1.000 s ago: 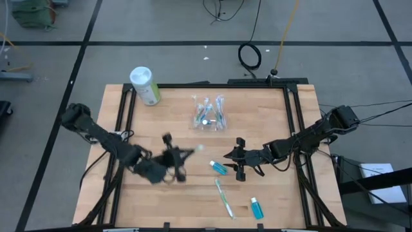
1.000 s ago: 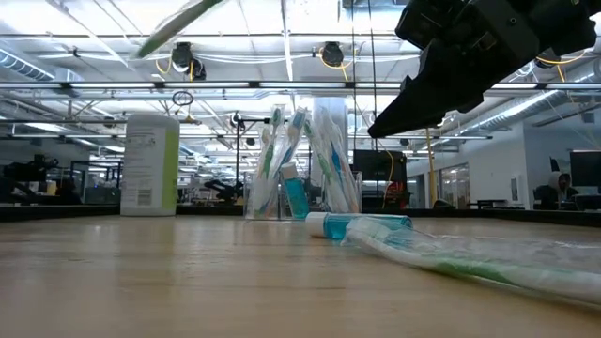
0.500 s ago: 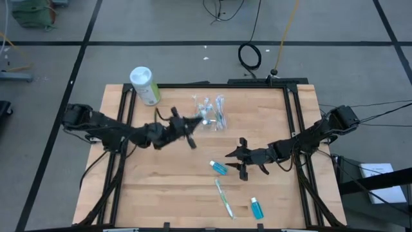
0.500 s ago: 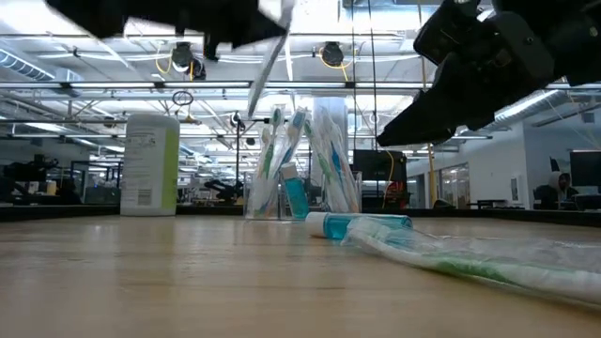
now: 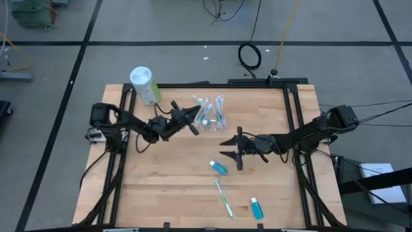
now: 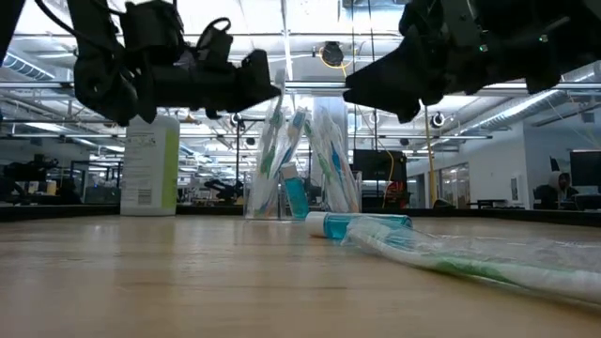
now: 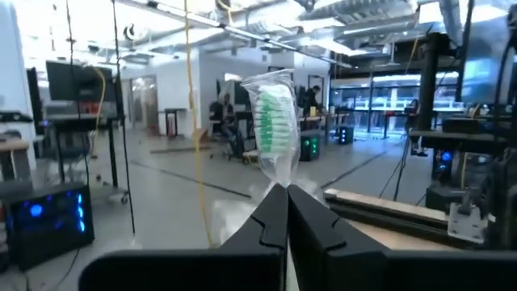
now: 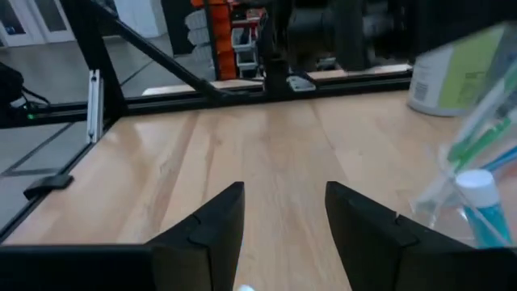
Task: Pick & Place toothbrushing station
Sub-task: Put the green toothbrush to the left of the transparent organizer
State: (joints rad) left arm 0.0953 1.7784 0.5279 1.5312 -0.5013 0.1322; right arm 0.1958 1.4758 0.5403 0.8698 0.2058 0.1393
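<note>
Standing upright at the far middle of the bench (image 5: pixel 270 193), the toothbrushing station (image 5: pixel 209 114) already holds several wrapped brushes and a blue tube. Left gripper (image 5: pixel 190 118), jaws pressed together on a wrapped green toothbrush (image 7: pixel 276 133), hangs just beside the station; right gripper (image 5: pixel 230 147), jaws spread and empty, hovers near its other side. Still loose on the bench: blue tube (image 5: pixel 218 167), toothbrush (image 5: pixel 223 198), second tube (image 5: pixel 257 207); stocking judged partly complete.
</note>
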